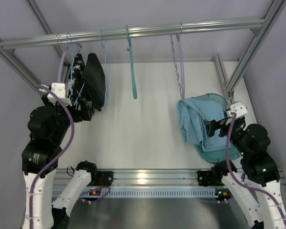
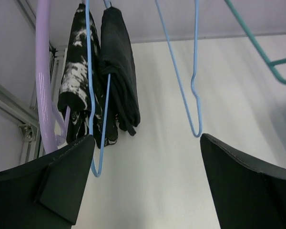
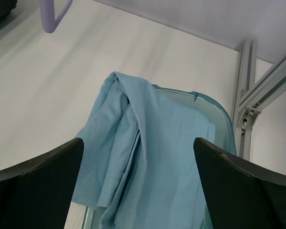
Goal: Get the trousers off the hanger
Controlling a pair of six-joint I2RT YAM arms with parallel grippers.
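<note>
Trousers [image 2: 119, 67] hanging on the hanger [image 2: 89, 95], both grippers wide open and holding nothing.
I see the left gripper [image 2: 148, 167] with fingers spread, low and just in front of the trousers, not touching them. The trousers hang folded over the thin pale-blue hanger at the left end of the rail [image 1: 143, 31], right beside a black garment with white speckles [image 2: 74, 71]. A second thin blue hanger [image 2: 195, 71] hangs bare to their right, then a teal hanger [image 1: 132, 71] and a lavender hanger [image 1: 181, 67]. My right gripper [image 3: 138, 143] is also spread, poised over a light-blue cloth [image 1: 193, 117] that lies partly in a teal tray [image 3: 219, 114] on the white table [image 1: 143, 133], well apart from the trousers.
</note>
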